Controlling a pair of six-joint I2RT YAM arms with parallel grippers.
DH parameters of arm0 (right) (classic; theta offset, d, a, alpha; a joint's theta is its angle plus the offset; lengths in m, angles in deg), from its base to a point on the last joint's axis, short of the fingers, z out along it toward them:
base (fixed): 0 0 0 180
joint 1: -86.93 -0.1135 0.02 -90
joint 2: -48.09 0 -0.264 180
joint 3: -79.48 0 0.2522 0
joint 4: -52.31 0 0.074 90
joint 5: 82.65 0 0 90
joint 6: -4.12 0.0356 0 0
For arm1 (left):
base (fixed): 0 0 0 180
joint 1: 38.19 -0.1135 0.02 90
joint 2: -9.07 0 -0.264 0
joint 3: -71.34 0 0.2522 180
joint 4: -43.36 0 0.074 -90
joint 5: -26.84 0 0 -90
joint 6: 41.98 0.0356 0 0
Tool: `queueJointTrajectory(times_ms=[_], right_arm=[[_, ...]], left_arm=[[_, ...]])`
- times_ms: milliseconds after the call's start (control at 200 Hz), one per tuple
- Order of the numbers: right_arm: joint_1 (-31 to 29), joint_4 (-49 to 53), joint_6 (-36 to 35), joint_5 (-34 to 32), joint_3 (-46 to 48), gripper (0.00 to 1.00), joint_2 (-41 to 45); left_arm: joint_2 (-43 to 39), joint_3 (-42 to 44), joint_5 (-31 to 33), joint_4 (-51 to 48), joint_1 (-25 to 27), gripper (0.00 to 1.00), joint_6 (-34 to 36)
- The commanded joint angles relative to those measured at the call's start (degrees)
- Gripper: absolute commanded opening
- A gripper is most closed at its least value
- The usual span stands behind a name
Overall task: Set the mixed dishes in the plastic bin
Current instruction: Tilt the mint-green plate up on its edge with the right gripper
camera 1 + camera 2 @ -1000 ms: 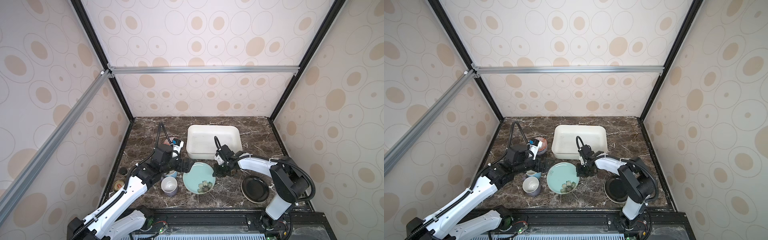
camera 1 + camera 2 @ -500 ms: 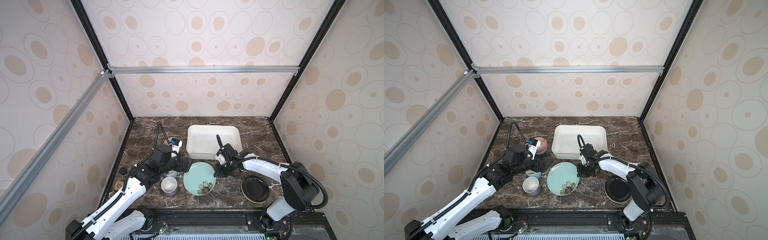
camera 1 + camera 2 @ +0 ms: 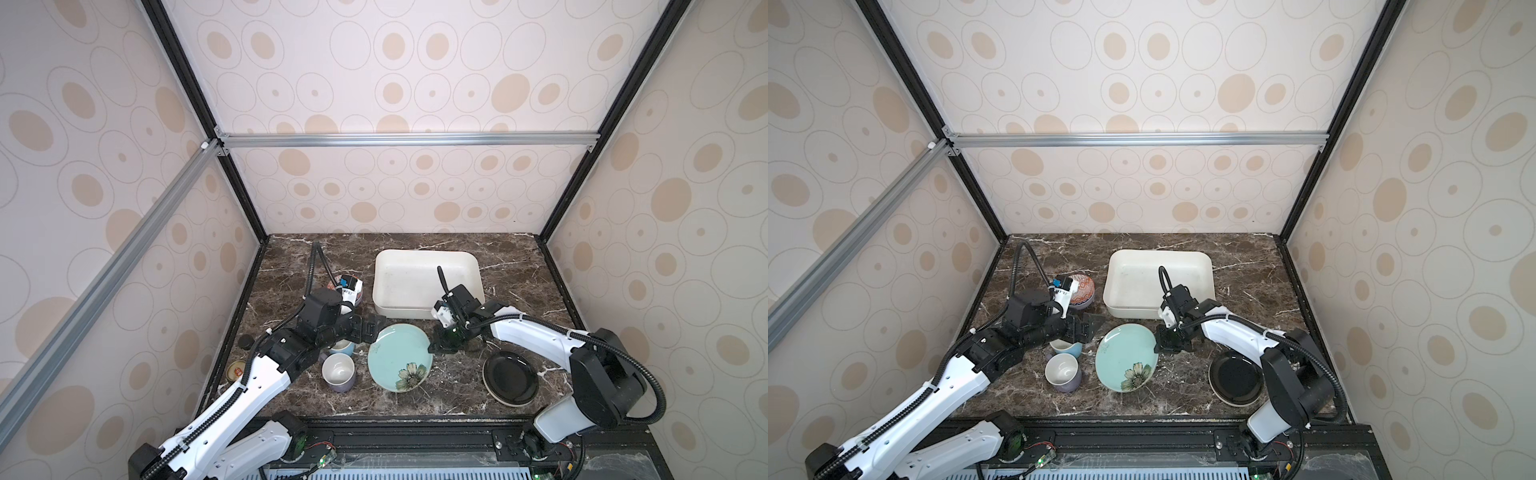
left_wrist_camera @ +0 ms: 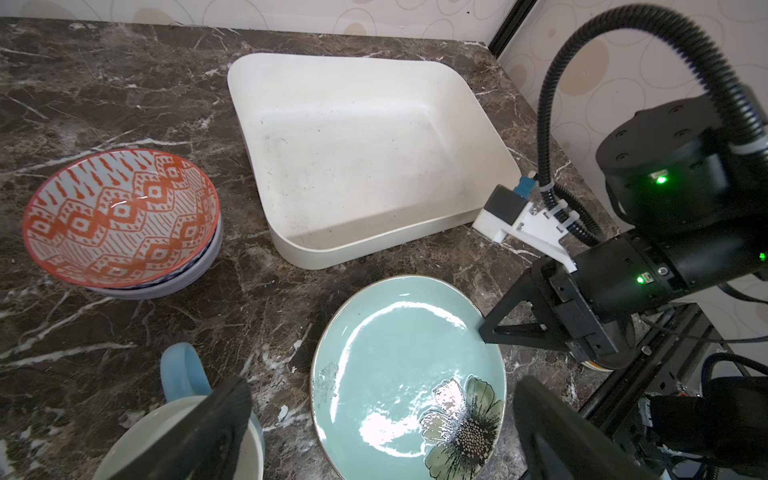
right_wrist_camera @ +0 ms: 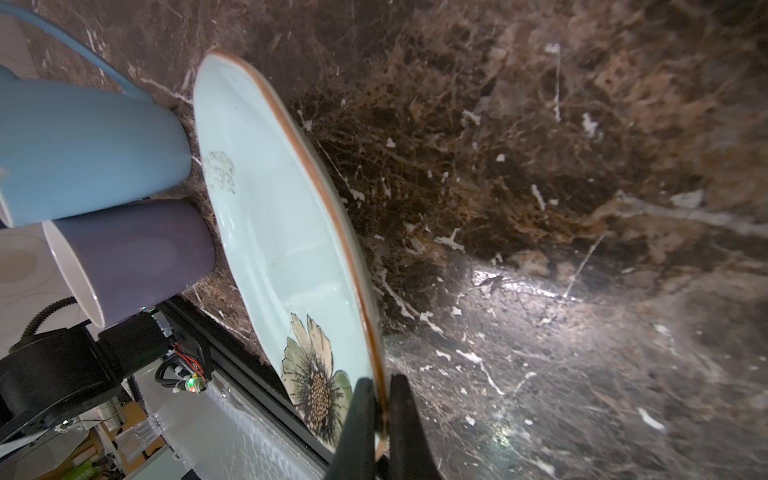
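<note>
- The right gripper (image 5: 379, 386) has its jaws pinched narrow on the rim of the teal flower-painted plate (image 5: 266, 216), one finger on each face of the rim, close to the painted flower.
- In both top views that plate (image 3: 399, 357) is tilted up off the dark marble surface (image 3: 291, 270), just in front of the plastic bin (image 3: 399, 309) and outside it. The gripped edge is off the surface.
- The left gripper (image 3: 374, 328) has its jaws spread wide and holds nothing; it hangs at the plate's left edge, above the light-blue mug (image 3: 344, 347).
- The lavender-grey mug (image 3: 340, 374) stands upright just in front of the blue one, close beside the plate.
- Two stacked bowls, the top one orange-patterned, sit left of the bin, apart from it.
- The black-and-cream plate (image 3: 510, 378) lies flat to the right, under the right arm.
- The bin shows a bare white floor.
</note>
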Motion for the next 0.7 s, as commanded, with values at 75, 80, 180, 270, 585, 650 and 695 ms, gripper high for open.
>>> queueJointTrajectory(times_ms=[75, 80, 180, 270, 585, 650, 695], right_arm=[[2.2, 1.3, -1.1, 2.1, -1.1, 0.0, 3.1], [2.3, 1.3, -1.1, 2.2, -1.1, 0.0, 3.1], [3.4, 1.5, -1.4, 3.2, -1.1, 0.0, 3.6], [4.1, 1.2, -1.5, 4.3, -1.1, 0.0, 4.2], [6.2, 0.8, -2.0, 7.5, -1.6, 0.0, 4.6], [6.7, 0.4, -2.0, 8.7, -1.5, 0.0, 4.6], [7.0, 0.3, -1.9, 9.1, -1.6, 0.0, 4.6]], left_arm=[[0.8, -4.2, 1.0, -1.3, 0.2, 0.99, 0.8], [0.9, -4.3, 1.0, -1.3, 0.2, 0.99, 0.8], [1.8, -5.3, 1.3, -1.6, 0.3, 0.99, 1.0], [2.5, -6.0, 1.4, -1.6, 0.2, 0.99, 1.0], [4.2, -7.4, 1.5, -1.2, 0.3, 0.99, 0.4], [4.6, -7.9, 1.7, -1.2, 0.3, 0.99, 0.4], [4.9, -8.2, 1.7, -1.1, 0.3, 0.99, 0.4]])
